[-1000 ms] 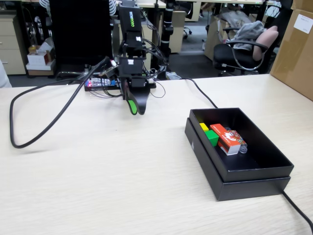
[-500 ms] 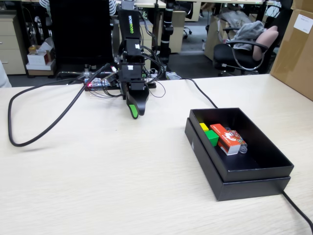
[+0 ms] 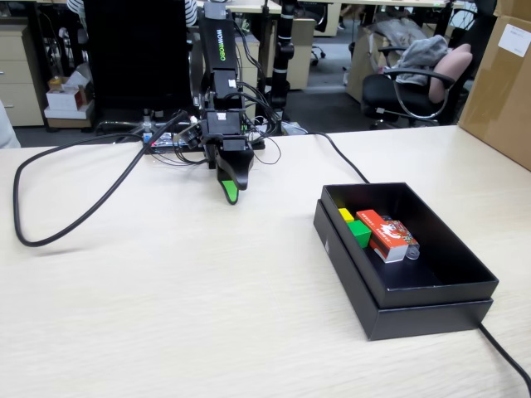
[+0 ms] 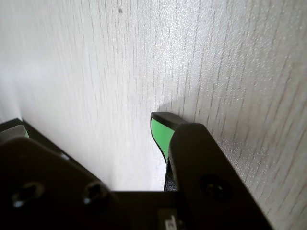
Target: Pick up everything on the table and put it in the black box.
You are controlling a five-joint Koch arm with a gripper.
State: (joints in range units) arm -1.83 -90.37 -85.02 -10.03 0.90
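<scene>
The black box (image 3: 432, 295) sits on the beige table (image 3: 166, 315) at the right. Inside it, by the left wall, lie the yellow cube (image 3: 346, 214), the green cube (image 3: 359, 233) and the red carton (image 3: 384, 233) with white print. My gripper (image 3: 230, 191) hangs low over the table at the back centre, left of the box and apart from it. In the wrist view my gripper (image 4: 91, 123) is open and empty, with bare table between the green-padded fingers (image 4: 160, 135).
A small clear-ended packet (image 3: 410, 251) lies beside the carton in the box. A thick black cable (image 3: 50, 236) loops over the table's left. Another cable (image 3: 508, 356) runs off the front right. Wires and a board (image 3: 170, 143) sit at the arm's base. A cardboard carton (image 3: 502, 83) stands far right.
</scene>
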